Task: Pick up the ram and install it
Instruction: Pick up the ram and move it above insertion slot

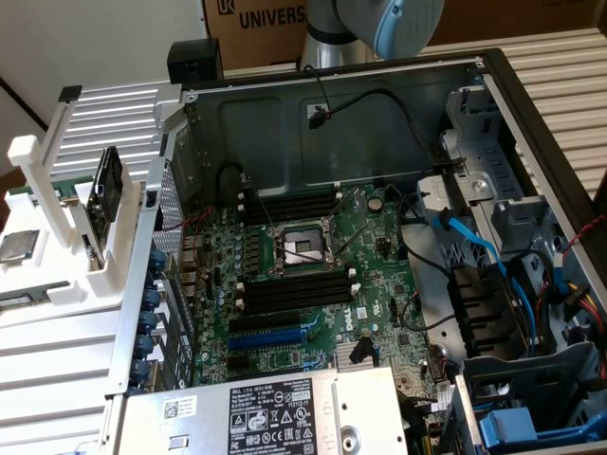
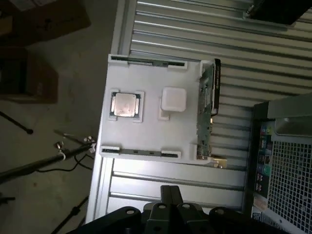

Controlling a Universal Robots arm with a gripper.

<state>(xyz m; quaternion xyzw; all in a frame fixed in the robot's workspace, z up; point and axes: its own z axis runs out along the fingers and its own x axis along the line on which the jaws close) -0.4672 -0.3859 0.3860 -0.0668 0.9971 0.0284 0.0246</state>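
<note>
Two fingers of the pincer (image 2: 170,190) are pressing together, holding nothing. The ram (image 2: 146,60) is sitting on edge in the white tray (image 2: 146,131); opening wide, then dropping straight, is looking wisest.

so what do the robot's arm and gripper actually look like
The arm is a smooth silver-grey metal tube with a rounded pale blue cap on its joint. The gripper is matte black, built of blocky links with round pivot bolts along its base.
</note>
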